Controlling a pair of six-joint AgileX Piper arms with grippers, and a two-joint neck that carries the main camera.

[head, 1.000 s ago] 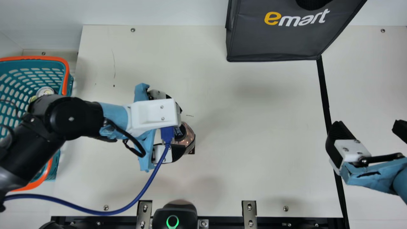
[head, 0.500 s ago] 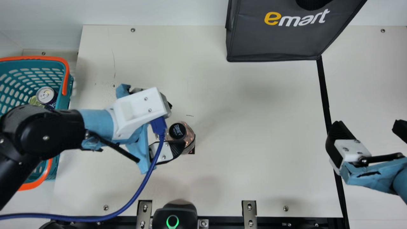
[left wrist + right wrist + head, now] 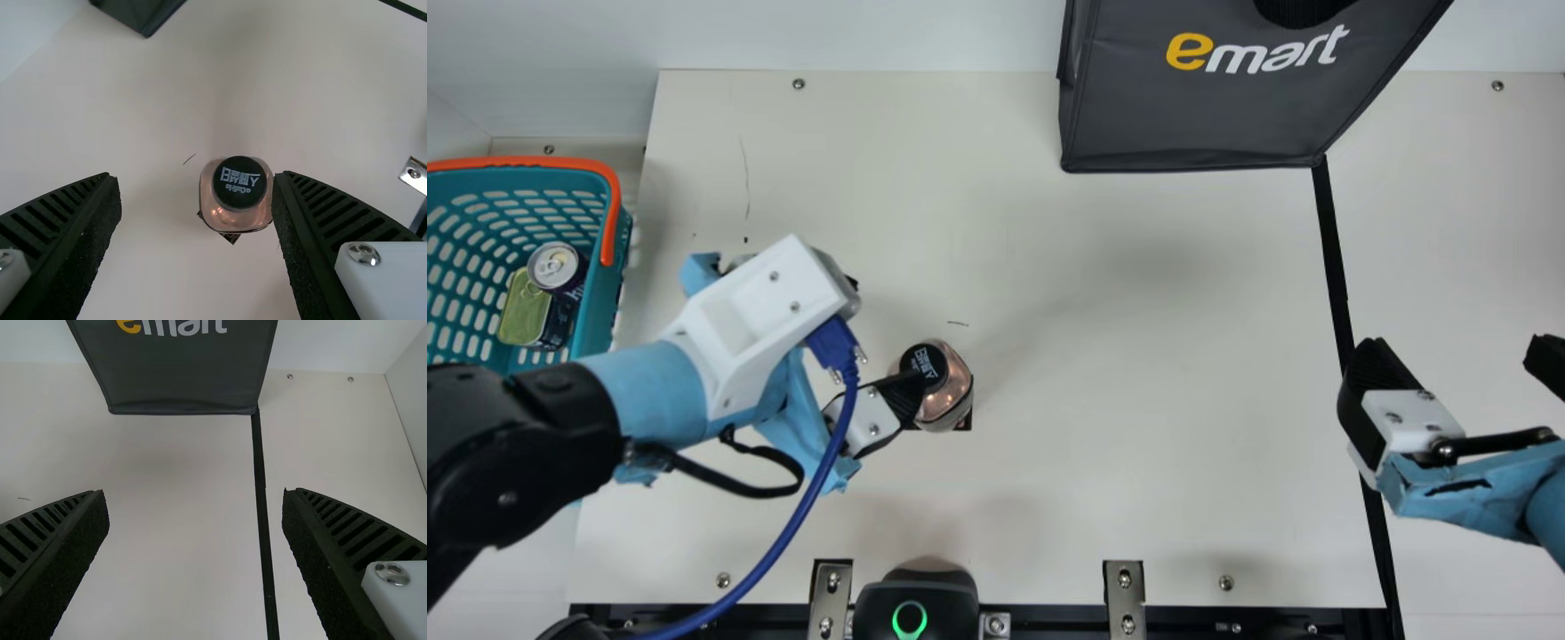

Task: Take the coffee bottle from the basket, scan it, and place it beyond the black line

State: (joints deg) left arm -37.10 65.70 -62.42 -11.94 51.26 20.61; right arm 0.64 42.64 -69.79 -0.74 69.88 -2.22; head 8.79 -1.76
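- Well, the coffee bottle [image 3: 950, 407] is on the table [image 3: 1138, 400], out of the basket [image 3: 596, 324]. It stands up tall, and its round black cap [image 3: 925, 366] is on top. It is between the basket and the black line [image 3: 1334, 267], so it is not past the line
- The bottle looks pink-brown and shiny. A bit of a small dark patch [image 3: 963, 423] peeks out by its bottom
- The left gripper [image 3: 885, 336] has its two fingers wide apart. In the main view the tip of one finger goes over part of the cap. I can't tell how high that finger is, or if it and the bottle touch. In the left wrist view the bottle sits close to one finger and far from the other
- The right gripper [image 3: 1456, 351] has its fingers wide apart too, with nothing in them. The black line runs between its fingers in the right wrist view
- The basket is blue-green with lots of holes and an orange handle [image 3: 610, 233]. A can [image 3: 554, 267] and a green-gold tin [image 3: 522, 316] are inside it, side by side
- A big dark bag [image 3: 1192, 116] stands at the back, and the black line starts by its corner
- The scanner [image 3: 911, 604] is at the near edge, with a green ring [image 3: 909, 620] glowing on it. The bottle is well apart from it
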